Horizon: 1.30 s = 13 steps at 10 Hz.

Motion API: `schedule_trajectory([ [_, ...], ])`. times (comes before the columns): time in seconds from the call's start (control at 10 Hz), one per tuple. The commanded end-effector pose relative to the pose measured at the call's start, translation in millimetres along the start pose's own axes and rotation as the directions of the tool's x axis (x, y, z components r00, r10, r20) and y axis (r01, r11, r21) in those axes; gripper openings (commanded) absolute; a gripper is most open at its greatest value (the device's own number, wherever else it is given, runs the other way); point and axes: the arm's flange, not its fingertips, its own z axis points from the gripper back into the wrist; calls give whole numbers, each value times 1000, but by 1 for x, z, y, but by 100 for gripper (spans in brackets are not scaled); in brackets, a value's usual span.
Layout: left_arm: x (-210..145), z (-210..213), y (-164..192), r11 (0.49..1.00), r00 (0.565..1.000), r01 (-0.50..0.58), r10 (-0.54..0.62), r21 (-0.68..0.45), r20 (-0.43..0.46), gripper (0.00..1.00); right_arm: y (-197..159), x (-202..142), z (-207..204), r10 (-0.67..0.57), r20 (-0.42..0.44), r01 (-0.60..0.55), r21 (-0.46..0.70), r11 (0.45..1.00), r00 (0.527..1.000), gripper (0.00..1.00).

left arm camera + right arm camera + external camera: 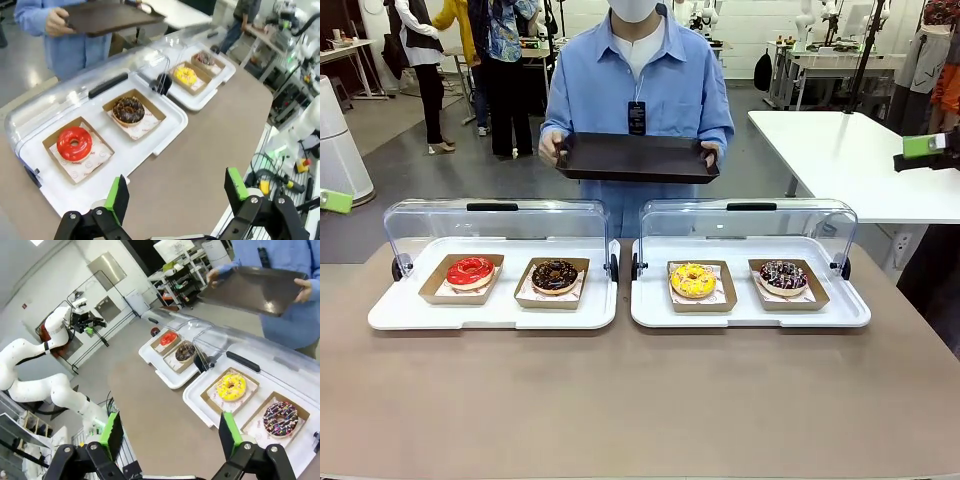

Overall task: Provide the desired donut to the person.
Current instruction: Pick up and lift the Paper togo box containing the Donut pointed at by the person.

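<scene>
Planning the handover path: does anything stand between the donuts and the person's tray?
Yes. Both clear lids, left and right, stand raised behind the donuts, in front of the black tray the person holds. Lifting over them seems needed.

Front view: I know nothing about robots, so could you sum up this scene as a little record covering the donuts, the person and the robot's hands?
left case: red donut, chocolate donut
right case: yellow donut, sprinkled donut
lids: left lid and right lid both raised
seating: each donut in its own brown paper tray
person: at the far side, holding a dark tray with both hands
left hand: open, holding nothing
right hand: open, holding nothing
</scene>
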Motion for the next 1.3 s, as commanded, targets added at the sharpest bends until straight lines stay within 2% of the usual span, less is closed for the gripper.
schedule_trajectory([
  [0.0, -17, -1, -7, 997, 994, 82, -81, 5, -70, 100, 2, -6, 1, 78, -126, -79, -3, 997, 989, 100],
  [0.1, -18, -1, -10, 991, 985, 135, -134, -3, -112, 100, 5, -7, 2, 132, -212, -136, -8, 991, 968, 100],
  [0.3, -18, -1, -13, 977, 965, 212, -213, -21, -155, 100, 9, -9, 3, 203, -314, -215, -5, 977, 927, 100],
  [0.6, -19, 0, -17, 964, 947, 263, -264, -29, -186, 100, 10, -11, 2, 239, -348, -252, 8, 968, 907, 100],
  [0.7, -19, -4, -21, 947, 924, 319, -319, -35, -211, 100, 12, -11, 1, 252, -349, -263, 16, 965, 903, 100],
  [0.8, -7, 0, -14, 972, 954, 235, -234, -18, -186, 100, 10, -11, 2, 208, -339, -223, -7, 975, 917, 100],
  [1.2, -7, 0, -14, 972, 954, 235, -234, -18, -186, 100, 10, -11, 2, 208, -339, -223, -7, 975, 917, 100],
])
